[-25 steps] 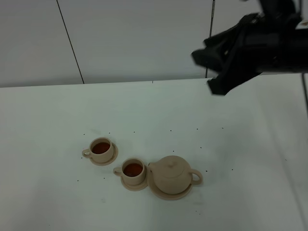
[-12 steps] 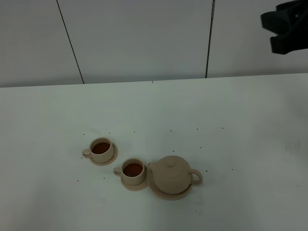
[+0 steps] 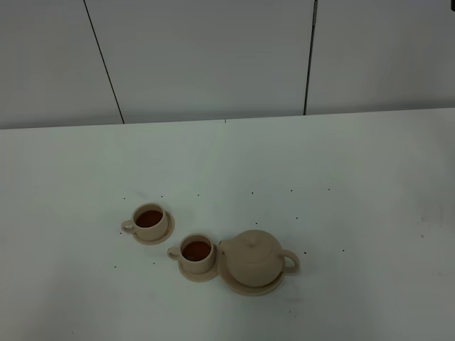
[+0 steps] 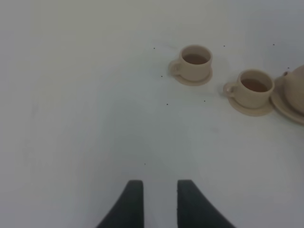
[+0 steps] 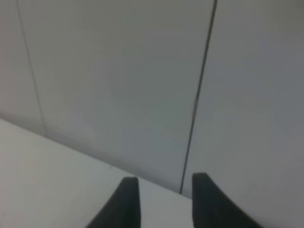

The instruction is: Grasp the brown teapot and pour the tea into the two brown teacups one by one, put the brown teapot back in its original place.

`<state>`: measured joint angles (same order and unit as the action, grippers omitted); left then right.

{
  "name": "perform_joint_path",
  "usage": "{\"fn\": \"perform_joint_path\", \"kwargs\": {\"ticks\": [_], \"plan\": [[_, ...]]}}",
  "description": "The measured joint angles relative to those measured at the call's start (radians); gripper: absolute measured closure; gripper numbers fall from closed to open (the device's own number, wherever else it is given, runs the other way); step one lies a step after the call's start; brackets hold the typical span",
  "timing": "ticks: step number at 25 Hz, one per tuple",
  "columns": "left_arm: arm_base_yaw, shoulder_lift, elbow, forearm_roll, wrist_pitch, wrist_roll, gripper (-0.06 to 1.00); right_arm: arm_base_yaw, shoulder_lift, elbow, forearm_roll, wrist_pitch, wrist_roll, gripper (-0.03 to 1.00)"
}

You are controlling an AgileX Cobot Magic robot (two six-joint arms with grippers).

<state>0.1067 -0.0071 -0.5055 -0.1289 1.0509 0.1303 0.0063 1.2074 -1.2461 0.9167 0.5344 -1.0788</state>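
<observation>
The brown teapot (image 3: 254, 259) stands upright with its lid on, resting on the wide saucer, its original place (image 3: 264, 288), near the table's front. Left of it are the two brown teacups (image 3: 196, 253) (image 3: 150, 222), each on a small saucer and holding dark tea. The left wrist view shows both cups (image 4: 254, 88) (image 4: 194, 61) and an edge of the teapot (image 4: 298, 81). My left gripper (image 4: 156, 183) is open and empty, well short of the cups. My right gripper (image 5: 161, 179) is open and empty, facing the back wall. Neither gripper shows in the exterior view.
A white table (image 3: 341, 170) with small dark specks carries the tea set. A grey panelled wall (image 3: 213, 57) with dark seams rises behind the table's far edge.
The right arm has withdrawn from the upper right of the exterior view until it is out of frame. Teapot and cups have not moved.
</observation>
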Motion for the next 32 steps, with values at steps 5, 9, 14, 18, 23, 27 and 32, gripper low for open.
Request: {"fn": "perform_joint_path", "kwargs": {"ticks": [5,9,14,18,23,27,32], "plan": [[0.0,0.0,0.0,0.0,0.0,0.0,0.7,-0.017,-0.092,0.167,0.199,-0.085,-0.182,0.71],[0.0,0.0,0.0,0.0,0.0,0.0,0.7,-0.018,-0.137,0.302,0.412,-0.117,-0.374,0.71],[0.0,0.0,0.0,0.0,0.0,0.0,0.7,-0.018,-0.177,0.467,0.7,-0.129,-0.652,0.71],[0.0,0.0,0.0,0.0,0.0,0.0,0.7,-0.019,-0.217,0.581,0.875,-0.117,-0.839,0.71],[0.0,0.0,0.0,0.0,0.0,0.0,0.7,-0.019,-0.257,0.644,0.898,-0.081,-0.876,0.71],[0.0,0.0,0.0,0.0,0.0,0.0,0.7,-0.019,-0.276,0.645,0.898,-0.066,-0.861,0.71],[0.0,0.0,0.0,0.0,0.0,0.0,0.7,-0.019,-0.297,0.681,0.898,-0.066,-0.868,0.71]]}}
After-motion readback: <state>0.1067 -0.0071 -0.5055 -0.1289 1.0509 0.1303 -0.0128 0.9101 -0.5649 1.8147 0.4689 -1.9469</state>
